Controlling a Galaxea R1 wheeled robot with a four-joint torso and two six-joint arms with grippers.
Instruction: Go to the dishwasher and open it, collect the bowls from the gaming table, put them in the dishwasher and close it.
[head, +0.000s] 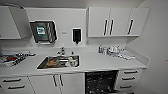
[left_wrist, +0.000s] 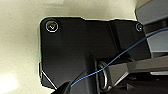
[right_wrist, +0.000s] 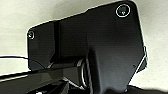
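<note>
The dishwasher (head: 101, 82), an under-counter appliance with a dark racked interior, stands open below the white surface (head: 100, 62), in the lower middle of the head view. It sits between a pair of white cabinet doors with dark bar handles (head: 58, 80) on one side and a stack of white drawers (head: 129, 78) on the other side. Its dark inside is visible, with pale shapes on the racks that are too blurred to name.

To the left of it, above the white cabinet doors, a stainless-steel sink (head: 59, 62) is set into the surface, and some dishes lie in it. A tap (head: 61, 50) stands behind the sink. A few small items (head: 113, 50) are near the wall, and a dish rack (head: 11, 59) stands at the far left. White wall cupboards (head: 112, 22) hang above, with a dark dispenser (head: 76, 35) beside them.

In the left wrist view a thin blue cable (left_wrist: 112, 62) crosses the robot's dark plate. I cannot tell how the jaws of the left or the right arm stand.
</note>
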